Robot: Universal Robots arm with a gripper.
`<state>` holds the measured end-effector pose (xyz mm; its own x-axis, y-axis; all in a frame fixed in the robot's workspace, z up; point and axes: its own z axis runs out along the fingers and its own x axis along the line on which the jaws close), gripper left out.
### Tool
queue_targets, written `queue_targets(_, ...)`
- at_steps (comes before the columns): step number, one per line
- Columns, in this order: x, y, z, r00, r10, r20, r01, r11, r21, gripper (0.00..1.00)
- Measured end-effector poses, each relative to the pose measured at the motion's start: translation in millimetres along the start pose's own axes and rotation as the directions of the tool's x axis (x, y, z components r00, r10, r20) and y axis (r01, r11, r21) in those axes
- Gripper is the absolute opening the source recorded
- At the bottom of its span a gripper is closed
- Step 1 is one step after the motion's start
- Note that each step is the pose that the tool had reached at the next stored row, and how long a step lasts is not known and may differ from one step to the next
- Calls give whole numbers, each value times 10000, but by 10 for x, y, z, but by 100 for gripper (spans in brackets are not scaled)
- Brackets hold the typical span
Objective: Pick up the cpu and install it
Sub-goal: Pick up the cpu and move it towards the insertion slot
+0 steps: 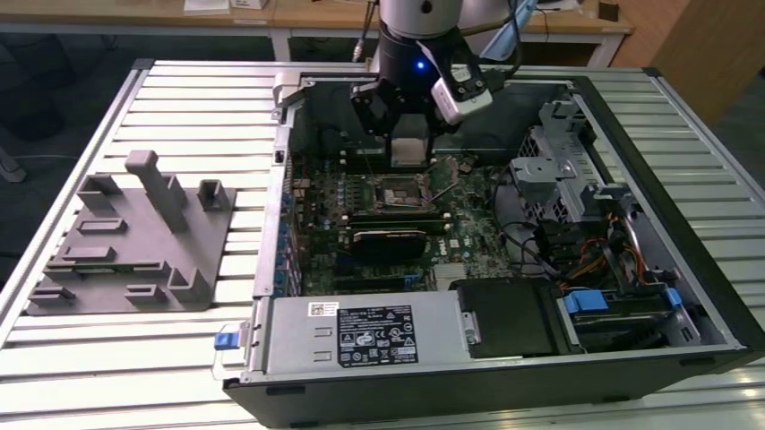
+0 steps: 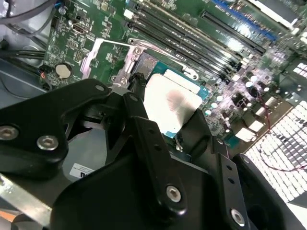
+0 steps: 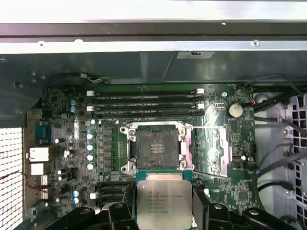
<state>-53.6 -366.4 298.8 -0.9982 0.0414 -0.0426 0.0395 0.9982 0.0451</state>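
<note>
First wrist view, cpu [image 3: 164,205] pinched within gripper [image 3: 164,200]

The gripper [image 2: 167,108] clamps the cpu [image 2: 173,101] — over the green motherboard [image 2: 88,29]

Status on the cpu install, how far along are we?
Done: pickup. The gripper is shut on the cpu, away from the grey fixture block and inside the case. In hand: the cpu hangs over the motherboard, beside the socket and apart from it. Left: seating; the socket is open and empty.
</note>
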Motion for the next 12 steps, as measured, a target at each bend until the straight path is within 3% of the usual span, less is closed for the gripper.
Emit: queue_targets(12,15,119,225,10000,-41,-2,41,10000,-3,55)
